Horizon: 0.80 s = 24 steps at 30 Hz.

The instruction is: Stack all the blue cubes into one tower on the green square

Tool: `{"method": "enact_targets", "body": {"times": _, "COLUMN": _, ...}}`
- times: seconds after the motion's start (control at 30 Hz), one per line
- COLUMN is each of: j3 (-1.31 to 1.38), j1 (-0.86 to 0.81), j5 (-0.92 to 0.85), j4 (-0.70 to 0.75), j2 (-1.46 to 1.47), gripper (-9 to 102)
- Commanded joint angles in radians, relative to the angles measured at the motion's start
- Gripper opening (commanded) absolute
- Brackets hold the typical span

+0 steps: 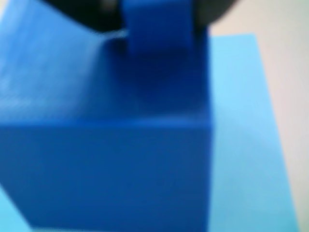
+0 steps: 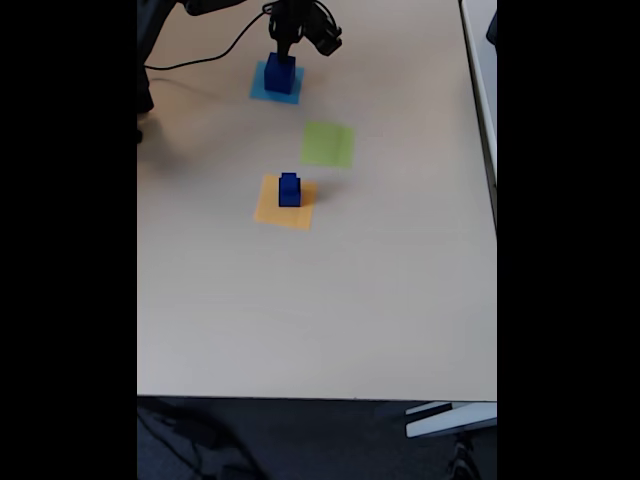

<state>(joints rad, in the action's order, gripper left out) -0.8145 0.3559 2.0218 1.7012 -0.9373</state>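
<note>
Big blue cube (image 1: 106, 159) close before the wrist camera, on the light-blue square (image 1: 246, 145), smaller cube (image 1: 157, 29) on top. Pincer (image 2: 284, 47) directly above this stack at far table (image 2: 400, 300); grip impossible to tell. Green square (image 2: 328, 144) bare; second stack (image 2: 289, 189) on orange square (image 2: 270, 212), nearer.

In the fixed view, a large blue cube (image 2: 279, 76) stands upright on a light-blue patch near the top centre of the frame. In the wrist view the same cube (image 1: 106, 145) fills the left and middle, blurred, with a smaller blue block (image 1: 157, 26) at its top edge. The green square (image 2: 328, 144) lies flat and bare, right of centre in the upper part. Below and left of it, a small stepped blue stack (image 2: 289, 189) stands upright on an orange-yellow patch.
</note>
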Motion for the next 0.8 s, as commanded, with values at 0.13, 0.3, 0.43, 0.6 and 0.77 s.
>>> {"method": "enact_targets", "body": {"times": 0.13, "j3": 0.028, "j1": -0.008, "j5": 0.003, "j4": 0.005, "j2": -0.017, "gripper": 0}}
{"method": "enact_targets", "body": {"times": 0.3, "j3": 0.032, "j1": -0.012, "j5": -0.003, "j4": 0.005, "j2": -0.032, "gripper": 0}}
{"method": "enact_targets", "body": {"times": 0.43, "j3": 0.034, "j1": -0.031, "j5": -0.035, "j4": 0.009, "j2": -0.075, "gripper": 0}}
{"method": "enact_targets", "body": {"times": 0.6, "j3": 0.018, "j1": -0.058, "j5": -0.089, "j4": 0.02, "j2": -0.135, "gripper": 0}}
{"method": "enact_targets", "body": {"times": 0.77, "j3": -0.031, "j1": -0.091, "j5": -0.147, "j4": 0.018, "j2": -0.218, "gripper": 0}}
